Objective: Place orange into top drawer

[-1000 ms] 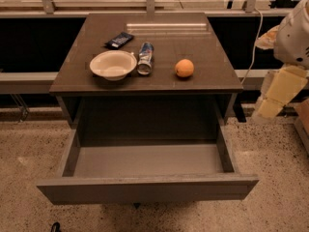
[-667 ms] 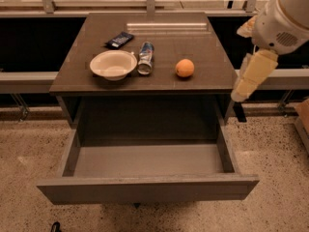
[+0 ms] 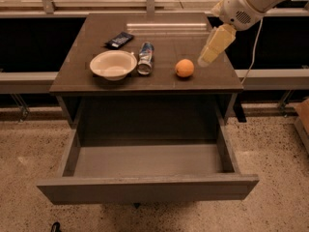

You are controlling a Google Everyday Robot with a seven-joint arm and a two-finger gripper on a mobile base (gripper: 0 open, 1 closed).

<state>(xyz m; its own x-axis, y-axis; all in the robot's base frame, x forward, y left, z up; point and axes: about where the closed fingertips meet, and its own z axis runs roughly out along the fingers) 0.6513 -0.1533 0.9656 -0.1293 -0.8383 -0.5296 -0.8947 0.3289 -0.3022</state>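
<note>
The orange (image 3: 184, 67) is a small round fruit on the dark table (image 3: 159, 42), near its front right. My gripper (image 3: 204, 60) hangs from the white arm at the upper right, just right of the orange and well above the tabletop, not touching it. The top drawer (image 3: 145, 187) is pulled wide open below the table, with a flat grey-brown front panel and nothing inside.
A white bowl (image 3: 113, 65) sits at the table's front left. A can (image 3: 145, 58) lies on its side between bowl and orange. A dark packet (image 3: 119, 40) lies behind the bowl. A speckled floor surrounds the table.
The arm has swung in from the right side, and the gripper has moved left and over the table, close beside the orange. The objects have not moved.
</note>
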